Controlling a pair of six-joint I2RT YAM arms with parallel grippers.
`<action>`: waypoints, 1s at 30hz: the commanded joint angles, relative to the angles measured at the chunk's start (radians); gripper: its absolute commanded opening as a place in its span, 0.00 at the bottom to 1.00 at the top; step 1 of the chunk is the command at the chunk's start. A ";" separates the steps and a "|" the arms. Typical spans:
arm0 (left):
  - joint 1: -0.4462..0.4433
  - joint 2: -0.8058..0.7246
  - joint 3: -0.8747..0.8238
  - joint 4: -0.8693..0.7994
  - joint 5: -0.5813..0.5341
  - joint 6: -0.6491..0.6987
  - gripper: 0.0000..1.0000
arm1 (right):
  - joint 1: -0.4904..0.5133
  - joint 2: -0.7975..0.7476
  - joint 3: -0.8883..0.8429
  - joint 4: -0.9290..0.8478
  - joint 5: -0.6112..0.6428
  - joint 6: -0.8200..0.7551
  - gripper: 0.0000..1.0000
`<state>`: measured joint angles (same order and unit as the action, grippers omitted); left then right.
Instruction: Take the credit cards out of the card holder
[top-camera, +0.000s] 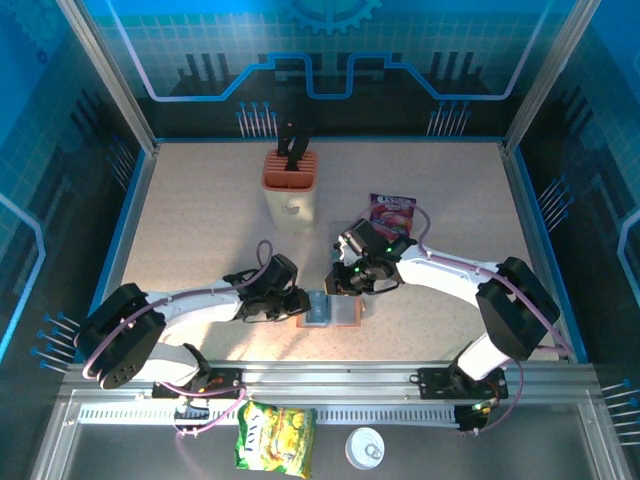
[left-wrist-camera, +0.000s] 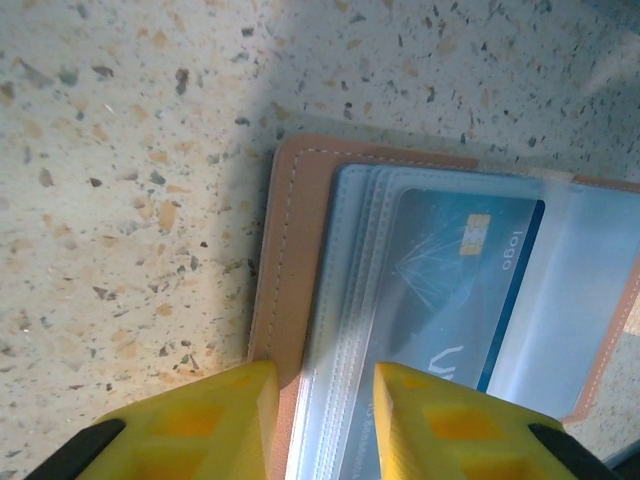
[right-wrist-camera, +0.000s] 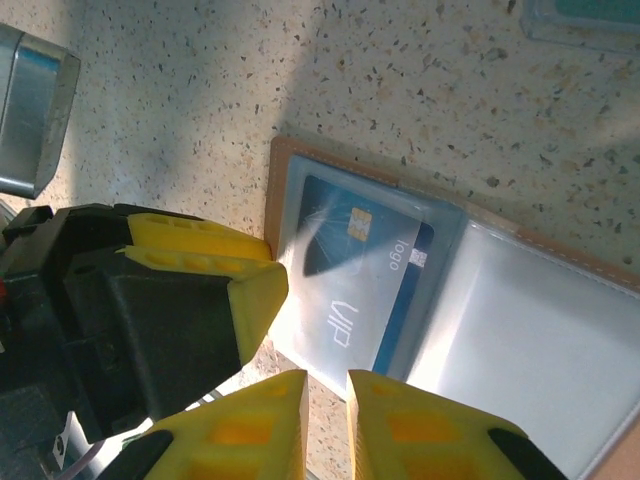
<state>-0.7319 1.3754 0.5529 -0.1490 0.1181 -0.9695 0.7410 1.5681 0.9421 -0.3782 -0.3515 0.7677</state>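
Observation:
The brown card holder (top-camera: 332, 312) lies open and flat on the table between both arms. Under its clear sleeves sits a blue credit card (left-wrist-camera: 450, 280), marked "VIP" (right-wrist-camera: 350, 290). My left gripper (left-wrist-camera: 325, 405) stands partly open over the holder's left edge, one yellow finger at the brown border and the other on the sleeve. In the right wrist view that left finger (right-wrist-camera: 215, 275) touches the holder's corner. My right gripper (right-wrist-camera: 328, 415) is open by a narrow slit at the near edge of the sleeve, with table showing in the gap. Another teal card (right-wrist-camera: 590, 12) lies on the table beyond.
A beige knife block (top-camera: 291, 185) with an orange top stands at the back centre. A purple snack packet (top-camera: 392, 213) lies behind the right arm. On the front ledge are a yellow-green packet (top-camera: 275, 438) and a white round lid (top-camera: 365, 448).

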 joint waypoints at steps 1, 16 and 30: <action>0.003 -0.012 -0.010 -0.008 0.022 -0.011 0.30 | 0.017 0.028 0.025 0.022 -0.025 0.015 0.18; 0.005 -0.014 0.082 -0.083 -0.006 0.039 0.28 | 0.027 0.063 0.012 0.074 -0.049 0.040 0.18; 0.005 0.051 0.048 -0.060 -0.008 0.038 0.24 | 0.037 0.088 -0.043 0.131 -0.059 0.077 0.21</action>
<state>-0.7319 1.4128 0.6144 -0.1986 0.1196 -0.9421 0.7631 1.6318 0.9157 -0.2680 -0.3843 0.8234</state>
